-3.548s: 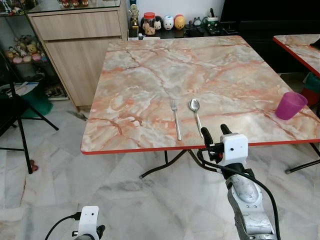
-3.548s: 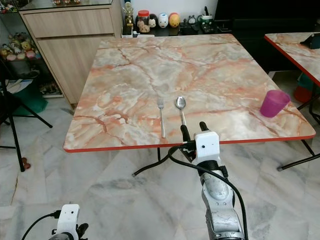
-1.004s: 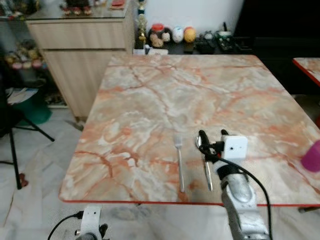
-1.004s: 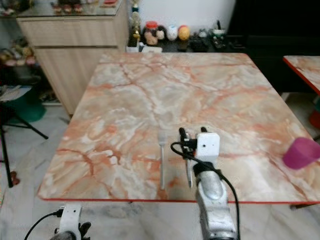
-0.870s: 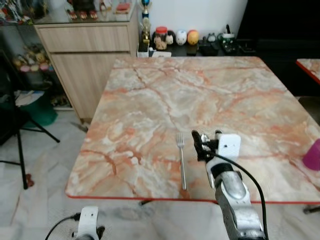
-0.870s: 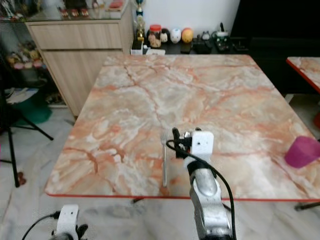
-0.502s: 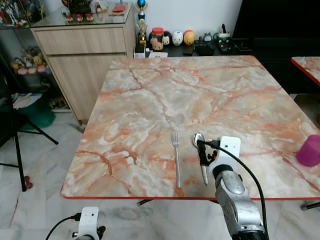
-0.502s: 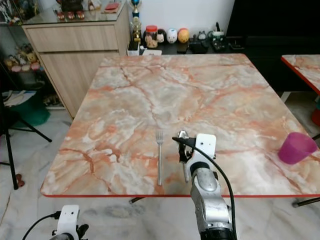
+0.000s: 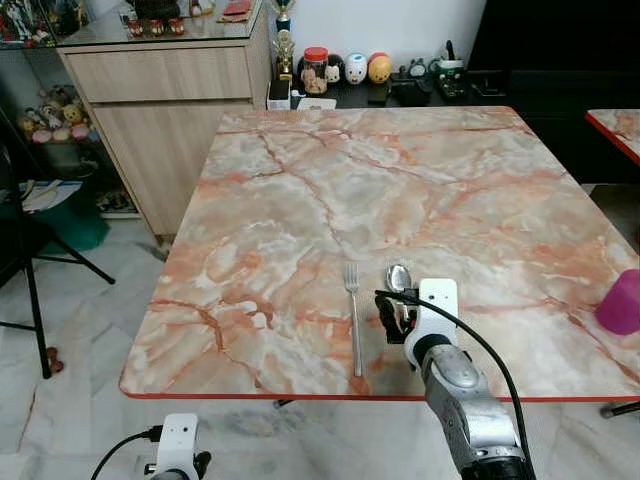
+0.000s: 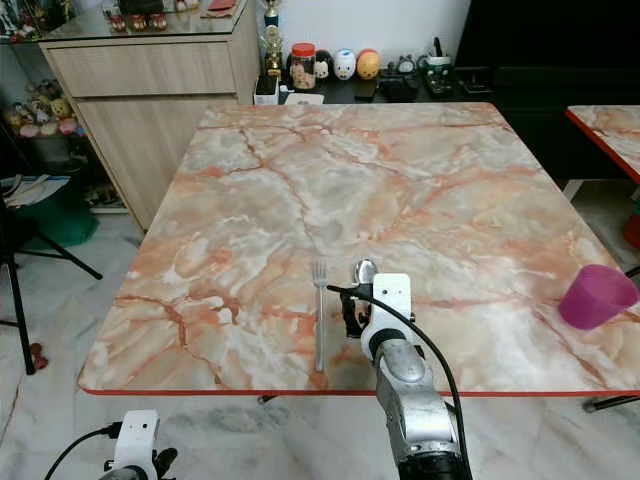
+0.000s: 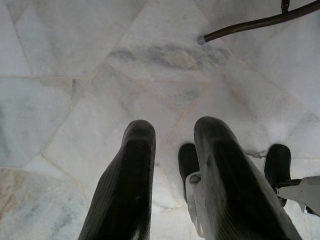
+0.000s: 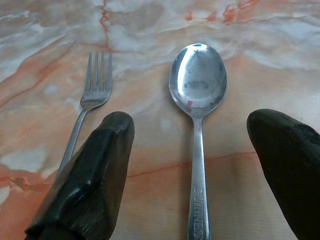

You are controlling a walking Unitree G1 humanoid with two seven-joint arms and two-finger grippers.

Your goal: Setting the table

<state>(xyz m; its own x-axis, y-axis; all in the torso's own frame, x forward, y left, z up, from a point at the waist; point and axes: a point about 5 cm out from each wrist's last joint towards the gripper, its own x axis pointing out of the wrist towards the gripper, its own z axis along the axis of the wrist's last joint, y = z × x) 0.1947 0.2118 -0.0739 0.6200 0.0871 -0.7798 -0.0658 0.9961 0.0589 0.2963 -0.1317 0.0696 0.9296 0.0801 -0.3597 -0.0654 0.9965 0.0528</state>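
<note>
We see a polished metal spoon [image 12: 197, 95] whose bowl mirrors the light, and beside it a duller, brushed-looking metal fork [image 12: 91, 100]. Both lie on a table [image 9: 300, 200] with a glossy marble-patterned top in orange and grey, edged in red. The right gripper [image 12: 200, 170] has matt black fingers [image 12: 95, 165] with a fine ribbed texture. The cup [image 10: 597, 296] looks like translucent purple plastic. The cabinet [image 9: 170, 100] shows pale wood grain, and the floor [image 11: 75, 75] is smooth pale marble tile.

The spoon [image 12: 198, 111] carries stamped lettering along its handle, near the lower edge of the right wrist view; it seems to read "GUINNESS", though the letters are small and cut off. No other text is legible.
</note>
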